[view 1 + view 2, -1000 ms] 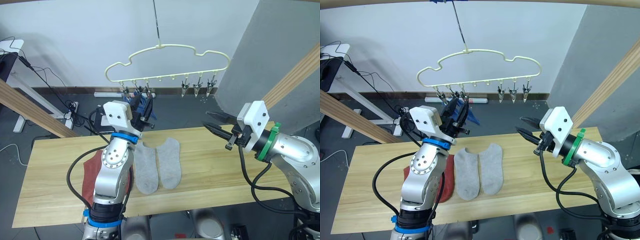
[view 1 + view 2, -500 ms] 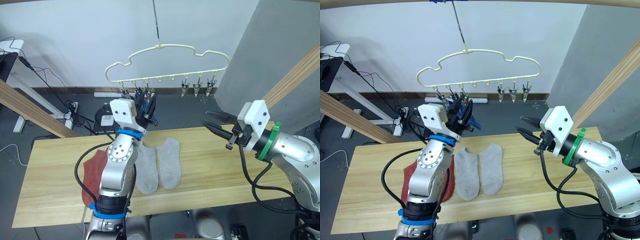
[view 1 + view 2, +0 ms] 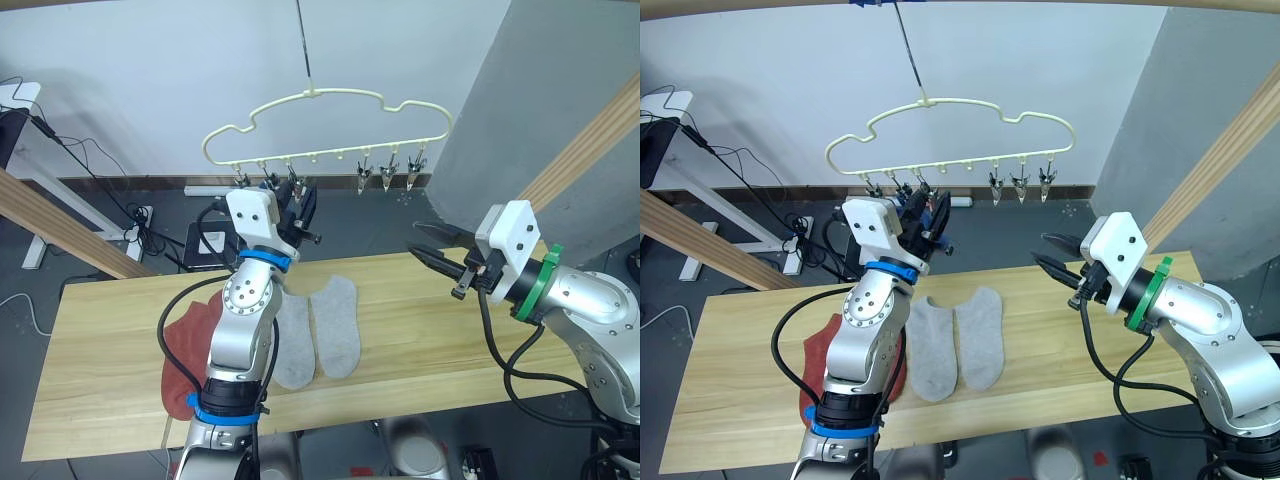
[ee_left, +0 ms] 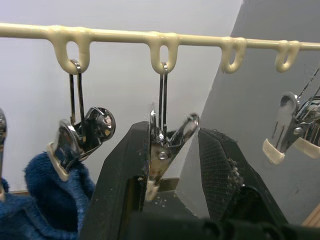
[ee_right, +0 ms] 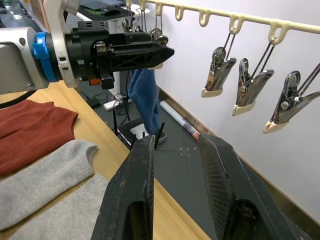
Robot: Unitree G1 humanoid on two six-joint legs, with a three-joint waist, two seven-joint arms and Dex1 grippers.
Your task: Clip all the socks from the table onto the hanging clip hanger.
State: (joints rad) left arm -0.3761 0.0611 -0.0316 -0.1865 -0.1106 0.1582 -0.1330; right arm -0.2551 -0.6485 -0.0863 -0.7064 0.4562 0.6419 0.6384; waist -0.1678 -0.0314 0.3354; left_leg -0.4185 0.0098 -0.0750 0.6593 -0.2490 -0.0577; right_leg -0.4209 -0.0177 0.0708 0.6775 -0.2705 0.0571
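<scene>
Two grey socks [image 3: 315, 330] are left flat on the table [image 3: 420, 345], below both grippers
A metal clip [image 4: 162, 150] is straddled by the parted left gripper [image 4: 172, 165]; the right gripper [image 3: 428, 252] is held open, empty

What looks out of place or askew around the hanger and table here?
Nothing is spilled or damaged. The hanger hangs slightly tilted. The left gripper has its fingers around an empty clip, holding no sock. Two grey socks and two rust-red socks remain on the table.
</scene>
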